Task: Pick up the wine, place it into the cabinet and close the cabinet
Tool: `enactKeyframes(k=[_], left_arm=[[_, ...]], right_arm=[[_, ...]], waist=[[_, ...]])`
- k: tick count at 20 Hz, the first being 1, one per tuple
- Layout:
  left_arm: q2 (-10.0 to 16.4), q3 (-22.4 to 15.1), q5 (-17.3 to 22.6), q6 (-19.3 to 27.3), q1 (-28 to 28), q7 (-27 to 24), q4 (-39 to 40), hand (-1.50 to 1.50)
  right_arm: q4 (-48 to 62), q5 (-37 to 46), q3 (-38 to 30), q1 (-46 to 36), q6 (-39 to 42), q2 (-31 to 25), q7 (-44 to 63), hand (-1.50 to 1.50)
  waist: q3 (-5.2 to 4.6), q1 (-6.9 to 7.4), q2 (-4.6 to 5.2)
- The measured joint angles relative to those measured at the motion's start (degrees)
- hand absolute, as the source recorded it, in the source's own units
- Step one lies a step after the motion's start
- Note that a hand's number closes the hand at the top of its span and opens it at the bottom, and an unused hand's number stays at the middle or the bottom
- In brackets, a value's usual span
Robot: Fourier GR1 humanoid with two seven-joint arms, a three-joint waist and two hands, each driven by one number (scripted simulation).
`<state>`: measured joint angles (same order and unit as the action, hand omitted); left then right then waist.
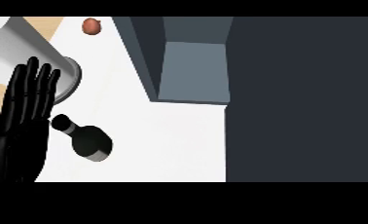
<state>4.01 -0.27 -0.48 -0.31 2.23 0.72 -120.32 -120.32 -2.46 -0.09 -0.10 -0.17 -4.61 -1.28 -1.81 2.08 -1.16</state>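
The wine bottle (90,142) stands on the white counter (173,140) near its left edge, just beside the left hand (25,116). The hand's fingers are straight, a little spread, holding nothing. The bottle looks like glass: heavy, hard, slippery, easy to break. Best grab its fat middle. The grey cabinet (194,72) sits open at the back.

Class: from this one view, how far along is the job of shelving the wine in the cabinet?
Done: nothing yet. The wine sits on the counter, ungrasped. In hand: nothing; the left hand is open beside it. The cabinet looks open. Left: pick up, place inside, close.
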Motion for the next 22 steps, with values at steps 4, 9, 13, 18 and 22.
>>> enactKeyframes(k=[4, 9, 13, 18, 22], left_arm=[[0.71, -1.45, 0.55, -1.51, 1.47, 2.47, -3.4, -1.5], [-1.22, -7.66, 4.86, -4.19, 7.86, 5.85, -6.53, -1.5], [-2.93, -13.37, 6.56, -3.59, 12.21, 10.02, -10.43, -1.5], [-3.54, -20.21, 4.9, 0.63, 14.07, 16.63, -17.12, -1.5], [-3.76, -24.25, 1.94, 4.16, 12.3, 20.6, -19.95, -1.5]], right_arm=[[-2.94, -0.64, 0.72, 2.93, 1.71, -0.7, 0.35, -1.5], [-5.55, -4.08, 3.6, 8.58, 6.46, -2.13, 2.61, -1.5], [-9.81, -6.61, 5.23, 10.94, 8.7, -3.64, 7.42, -1.5], [-14.81, -8.3, 5.97, 11.81, 8.98, -4.23, 13.0, -1.5], [-17.01, -9.78, 4.88, 10.76, 9.21, -4.72, 16.78, -1.5]], waist=[[1.15, -1.37, 0.62], [1.63, -1.97, 0.78], [1.75, -2.02, 0.87], [1.8, -2.08, 0.96], [1.81, -2.1, 1.02]])
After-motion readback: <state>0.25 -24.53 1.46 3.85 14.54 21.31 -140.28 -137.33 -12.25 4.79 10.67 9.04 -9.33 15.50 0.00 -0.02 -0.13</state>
